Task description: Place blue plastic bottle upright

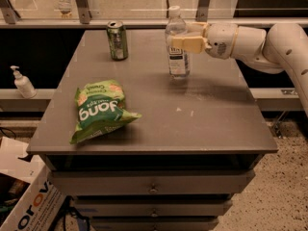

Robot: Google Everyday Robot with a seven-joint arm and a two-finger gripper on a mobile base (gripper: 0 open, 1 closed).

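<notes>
The blue plastic bottle (178,64) is clear with a white cap and a pale label. It stands upright at the back middle of the grey table (202,109), its base on or just above the top. My gripper (177,39) reaches in from the right and is shut on the bottle's upper body, just below the shoulder. One tan finger crosses the front of the bottle; the other is hidden behind it.
A green soda can (117,40) stands at the back left of the table. A green chip bag (100,109) lies at the front left. A white pump dispenser (21,82) sits on a ledge to the left. A cardboard box (24,201) is on the floor at lower left.
</notes>
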